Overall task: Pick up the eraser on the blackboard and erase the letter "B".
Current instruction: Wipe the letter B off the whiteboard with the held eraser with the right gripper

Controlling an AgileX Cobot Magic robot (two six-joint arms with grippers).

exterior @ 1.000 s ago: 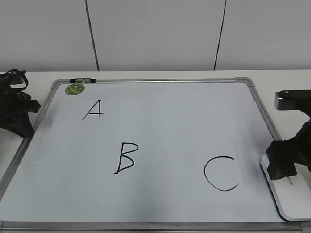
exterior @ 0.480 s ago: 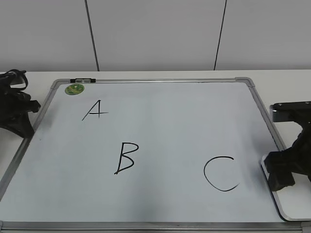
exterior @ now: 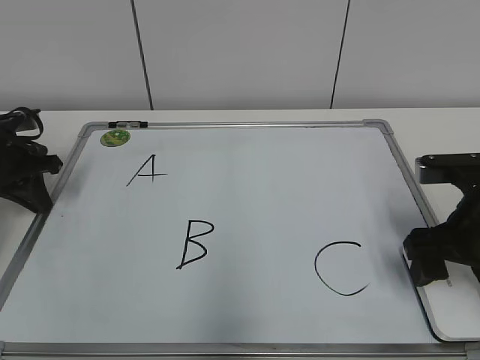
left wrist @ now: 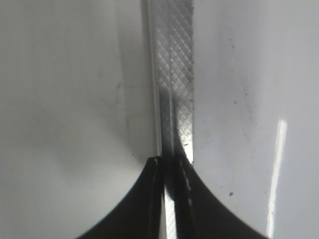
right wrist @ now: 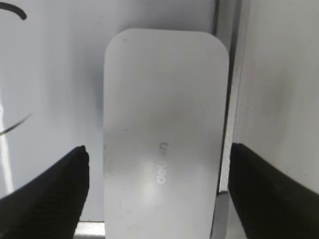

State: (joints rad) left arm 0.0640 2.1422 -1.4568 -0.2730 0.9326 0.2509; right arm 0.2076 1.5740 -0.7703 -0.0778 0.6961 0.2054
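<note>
- White wall panels stand behind a pale table on which the blackboard (exterior: 247,217) lies flat, silver frame all round, with a green magnet (exterior: 115,138) in its far left corner.
- Three black letters are on it: an "A" (exterior: 147,170) toward the far left, the letter "B" (exterior: 193,244) near the middle, a "C" (exterior: 340,268) toward the near right.
- Lying flat at the board's near right corner is the eraser (right wrist: 164,134), its long right edge along the frame, well apart from the "B".
- Over it sits the right gripper (right wrist: 158,184), spread wide, one finger off each long side, neither touching.
- At the board's left frame the left gripper (left wrist: 169,167) rests idle, its fingers pressed together on nothing.
- Risk one: the right finger looks set to come down on the frame rail, not beside the eraser, which would block the close or tip the block.
- Risk two: the smooth plastic sides may slip out of a shallow pinch.
- Risk three: the straight path to the "B" passes over the "C", so a dragged eraser would smear the wrong letter.
</note>
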